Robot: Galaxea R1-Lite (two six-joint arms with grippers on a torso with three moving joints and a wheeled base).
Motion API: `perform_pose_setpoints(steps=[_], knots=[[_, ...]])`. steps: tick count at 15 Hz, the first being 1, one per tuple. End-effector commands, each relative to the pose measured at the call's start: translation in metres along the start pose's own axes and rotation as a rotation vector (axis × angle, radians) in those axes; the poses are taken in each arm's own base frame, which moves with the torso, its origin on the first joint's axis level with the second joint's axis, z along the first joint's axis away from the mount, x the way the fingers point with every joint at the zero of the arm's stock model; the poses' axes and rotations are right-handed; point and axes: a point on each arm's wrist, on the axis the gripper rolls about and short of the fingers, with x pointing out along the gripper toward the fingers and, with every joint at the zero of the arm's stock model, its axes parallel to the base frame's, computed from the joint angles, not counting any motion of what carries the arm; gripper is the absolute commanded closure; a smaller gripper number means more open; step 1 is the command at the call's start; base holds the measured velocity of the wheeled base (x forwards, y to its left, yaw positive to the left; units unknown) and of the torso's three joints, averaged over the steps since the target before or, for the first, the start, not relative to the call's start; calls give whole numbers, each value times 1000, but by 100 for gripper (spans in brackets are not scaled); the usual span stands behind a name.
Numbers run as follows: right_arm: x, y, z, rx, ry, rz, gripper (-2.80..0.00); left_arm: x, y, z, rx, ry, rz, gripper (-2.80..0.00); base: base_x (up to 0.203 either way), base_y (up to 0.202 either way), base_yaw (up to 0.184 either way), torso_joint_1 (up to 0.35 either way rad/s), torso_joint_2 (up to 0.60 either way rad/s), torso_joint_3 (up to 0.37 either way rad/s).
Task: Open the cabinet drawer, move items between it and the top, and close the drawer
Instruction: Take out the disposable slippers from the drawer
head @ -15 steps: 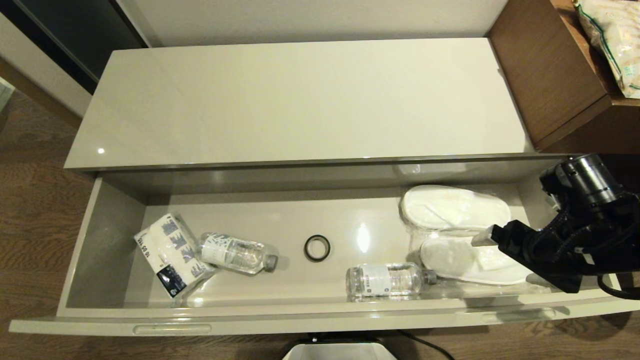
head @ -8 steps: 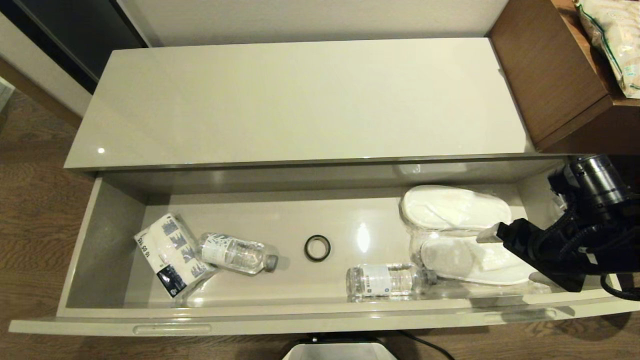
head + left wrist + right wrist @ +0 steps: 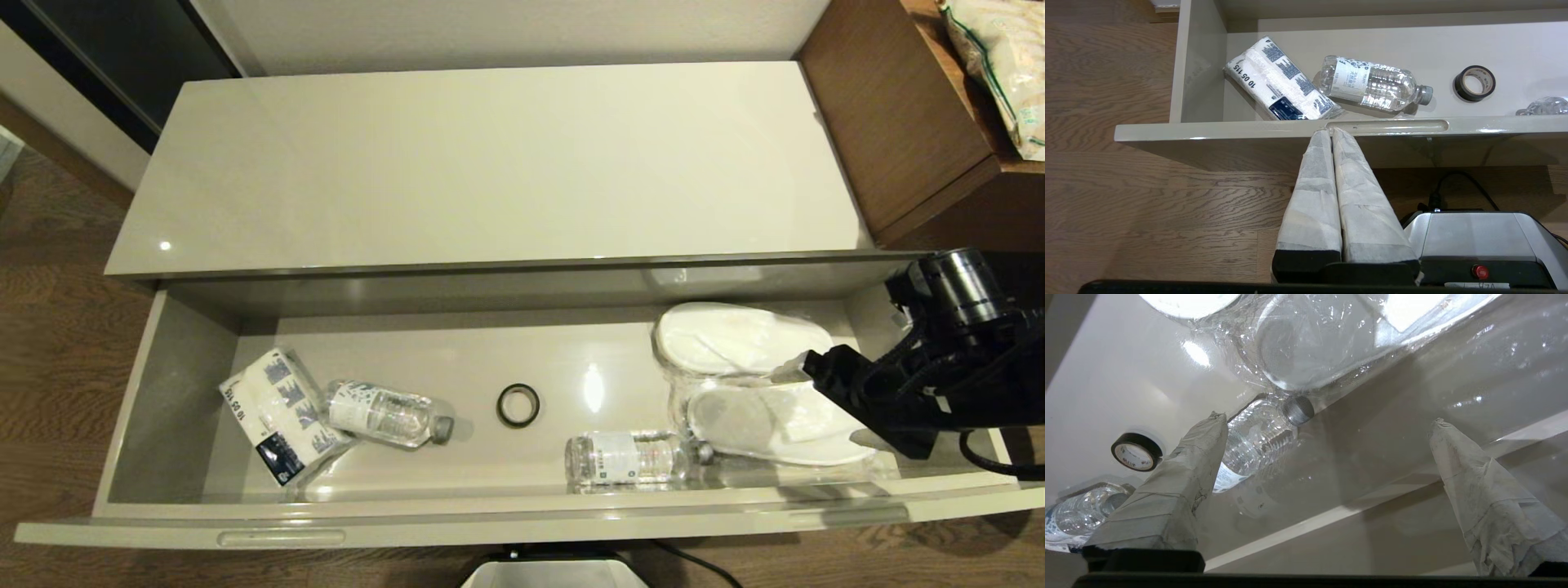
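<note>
Since a second ago, the right pincer (image 3: 816, 400) is sitting a little farther back in the drawer (image 3: 522, 523), over the near slipper (image 3: 767, 425), with everything else lying where it was. Its taped fingers (image 3: 1180, 473) are spreading wide, holding nothing. Both bagged slippers are lying at the drawer's right end, the far slipper (image 3: 735, 339) just behind the near one; they look to be touching. One bottle (image 3: 629, 459) is lying by the front wall, its cap beside the near slipper's bag. A tape roll (image 3: 518, 404) is sitting mid-drawer, with another bottle (image 3: 384, 414) and a tissue pack (image 3: 273, 412) to the left. The top (image 3: 490, 163) is lying behind. The left pincer (image 3: 1331, 132) is resting shut in front of the drawer.
</note>
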Motion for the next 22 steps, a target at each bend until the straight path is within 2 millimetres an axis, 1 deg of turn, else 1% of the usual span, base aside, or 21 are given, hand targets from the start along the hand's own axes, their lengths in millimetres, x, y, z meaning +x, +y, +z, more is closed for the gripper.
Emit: perform_pose_setpoints(steps=[1,3,6,12,16,18,20,21,22], knots=[[-4,3,4,-20,-17,17,-280,0,0,0,0,2,0,0,0,0,0,0,0,0],[-7,7,7,-54,-34,32,-280,0,0,0,0,3,0,0,0,0,0,0,0,0],[-3,10,10,-66,-58,53,-280,0,0,0,0,3,1,0,0,0,0,0,0,0],[2,9,8,-83,-48,45,-280,0,0,0,0,3,0,0,0,0,0,0,0,0],[0,11,10,-106,-57,53,-280,0,0,0,0,3,0,0,0,0,0,0,0,0],[-1,18,9,-135,-58,72,-280,0,0,0,0,3,1,0,0,0,0,0,0,0],[11,22,6,-203,-26,64,-280,0,0,0,0,3,0,0,0,0,0,0,0,0],[24,24,7,-270,-12,52,-280,0,0,0,0,3,1,0,0,0,0,0,0,0],[35,21,12,-335,-18,37,-280,0,0,0,2,4,-1,0,0,0,0,0,0,0]])
